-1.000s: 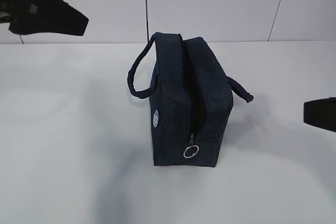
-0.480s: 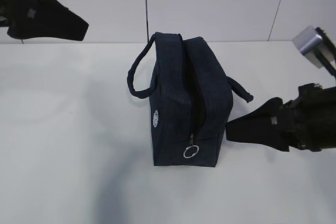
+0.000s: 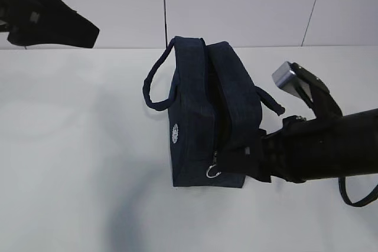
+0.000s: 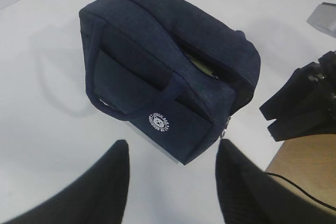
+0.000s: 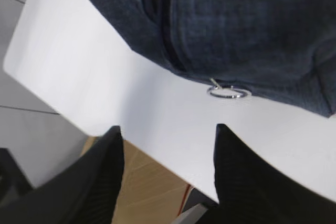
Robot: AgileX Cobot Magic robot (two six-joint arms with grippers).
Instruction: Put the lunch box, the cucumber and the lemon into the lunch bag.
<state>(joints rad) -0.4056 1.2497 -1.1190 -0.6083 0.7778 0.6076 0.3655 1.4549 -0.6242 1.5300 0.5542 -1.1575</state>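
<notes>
Where white table [image 3: 71,163] ends, pale panelled wall [image 3: 242,4]; lunch bag [image 3: 204,116] centred.

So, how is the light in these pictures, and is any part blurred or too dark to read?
Exterior view: soft, even light; the lunch bag casts a faint shadow on the white table; the right arm is nearly featureless black. Left wrist view: the bag's logo is sharp, while the near fingers are dark and soft-edged. Right wrist view: the ring pull is clear, the fingers blurred.

Lab-like test bench: bare white table [image 3: 71,146], plain white panel wall [image 3: 236,4] at 12 o'clock, robot arm [image 3: 331,151] at 3 o'clock.
</notes>
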